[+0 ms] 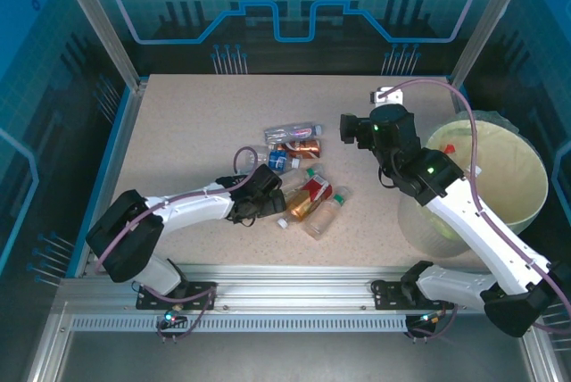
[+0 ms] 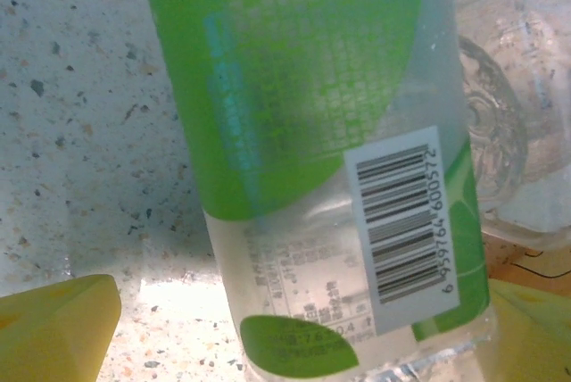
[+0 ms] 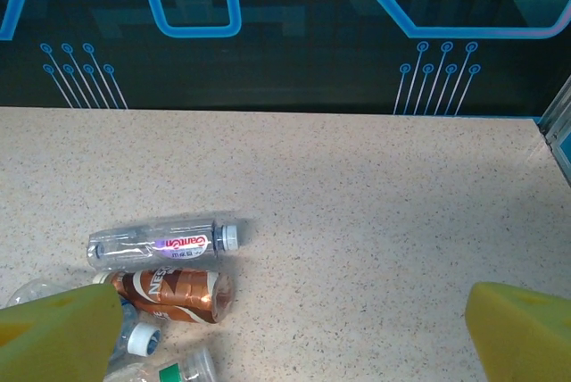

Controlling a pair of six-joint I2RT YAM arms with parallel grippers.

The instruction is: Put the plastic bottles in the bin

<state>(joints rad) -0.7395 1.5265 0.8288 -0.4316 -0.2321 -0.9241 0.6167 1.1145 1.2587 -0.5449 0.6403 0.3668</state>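
Several plastic bottles lie in a cluster mid-table: a clear one, a brown-labelled one, a blue-labelled one, a red-labelled one and a green-capped one. My left gripper is down in the cluster and open. A green-labelled bottle lies between its yellow fingertips, and the left one stands apart from it. My right gripper hangs open and empty over bare table, between the cluster and the pale yellow-green bin.
The bin stands at the table's right edge, beside my right arm. A blue raised rim borders the table's left side and blue panels wall the back. Bare tabletop stretches behind the cluster.
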